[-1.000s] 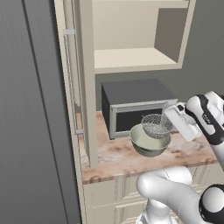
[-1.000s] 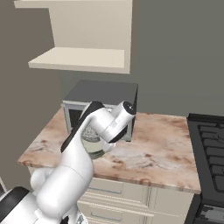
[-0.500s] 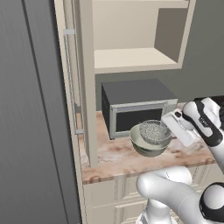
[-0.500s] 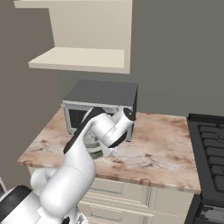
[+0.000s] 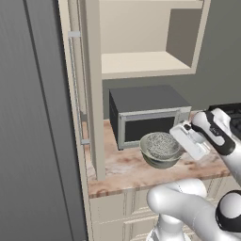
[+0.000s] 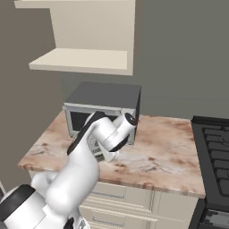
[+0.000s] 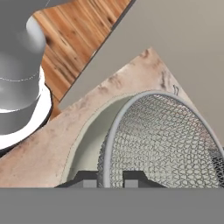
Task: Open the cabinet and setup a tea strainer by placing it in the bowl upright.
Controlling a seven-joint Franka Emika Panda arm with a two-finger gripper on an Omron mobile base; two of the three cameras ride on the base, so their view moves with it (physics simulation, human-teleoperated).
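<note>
The tea strainer (image 5: pixel 161 143) sits inside the bowl (image 5: pixel 159 157), mesh basket opening upward, just in front of the microwave (image 5: pixel 146 115). The gripper (image 7: pixel 110 179) is clenched on the strainer's rim — its dark tips straddle the metal ring in the hand view. From the bowl, the claw comes in from the side away from the open cabinet (image 5: pixel 141 42); the handle probably runs back along that line, though it is hidden. Letting go depends on the basket resting level in the bowl — not tipped.
</note>
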